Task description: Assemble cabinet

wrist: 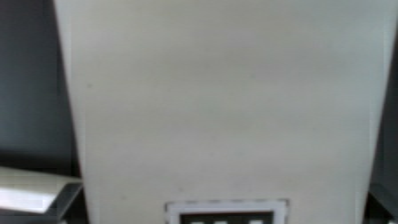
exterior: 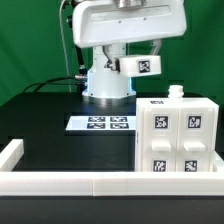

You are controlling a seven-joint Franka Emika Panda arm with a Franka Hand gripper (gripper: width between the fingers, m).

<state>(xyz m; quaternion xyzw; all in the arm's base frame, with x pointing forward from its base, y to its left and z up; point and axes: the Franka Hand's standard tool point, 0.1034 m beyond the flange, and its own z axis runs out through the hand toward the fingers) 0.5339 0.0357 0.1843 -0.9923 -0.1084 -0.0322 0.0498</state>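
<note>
Edges: long plain white border rails [exterior: 60, 182] along near side and the exterior view's left side of the black table [exterior: 40, 120].
Open room: bare tabletop on the exterior view's left of the box.
Cabinet: large white plastic box with black-and-white square tags [exterior: 175, 140], upright on the exterior view's right, touching the near rail.
Marker board [exterior: 102, 123]: flat before white arm base [exterior: 108, 82], just beside the box.
Wrist view: plain white panel face [wrist: 214, 100] fills frame, very close.
Gripper: fingers apart.
</note>
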